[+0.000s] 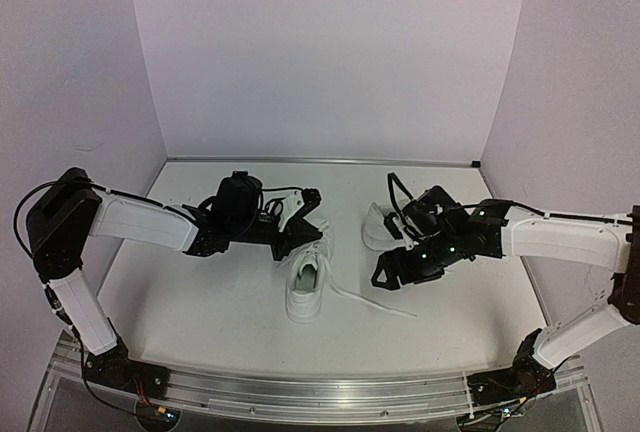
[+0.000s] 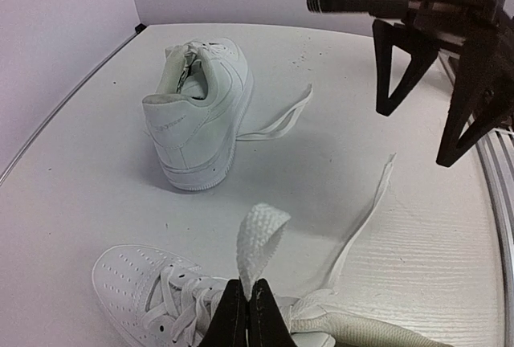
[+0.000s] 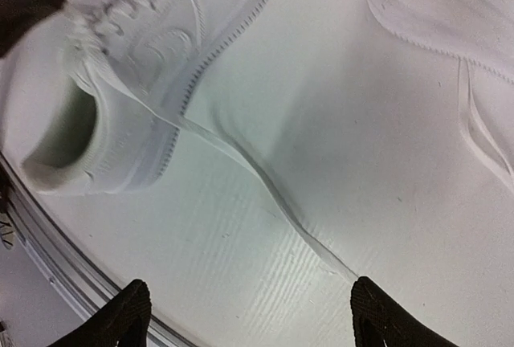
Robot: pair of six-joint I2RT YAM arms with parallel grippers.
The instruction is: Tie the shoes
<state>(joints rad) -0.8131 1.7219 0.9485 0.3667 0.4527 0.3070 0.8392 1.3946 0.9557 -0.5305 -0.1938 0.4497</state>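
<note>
- Left claw point(image 2: 247, 289): together, clamped on a flat white lace point(image 2: 262, 234) that stands up from the tips, right over the eyelets of the near shoe point(image 2: 140, 283).
- In the top view the left claw point(image 1: 310, 217) sits at the toe end of the near shoe point(image 1: 306, 280), mid-bench.
- Near shoe upright on its sole, toe away from the arm bases, heel opening toward the near edge.
- Loose lace point(image 1: 375, 302) from the near shoe trails flat across the bench point(image 1: 200, 292) toward the right side.
- Right claw point(image 1: 386, 274): apart, gripping nothing, hanging just above the bench beside the near shoe.
- Right wrist view: right claw point(image 3: 249, 287) wide apart, with the loose lace point(image 3: 265, 178) running along the bench to near one finger point(image 3: 377, 315); can't tell if it touches.
- Far shoe point(image 2: 201, 114) further back, heel to the left wrist camera, apart from the near shoe; its own lace point(image 2: 281, 118) lies on the bench.
- In the top view the far shoe point(image 1: 378, 224) is mostly hidden behind the right arm.
</note>
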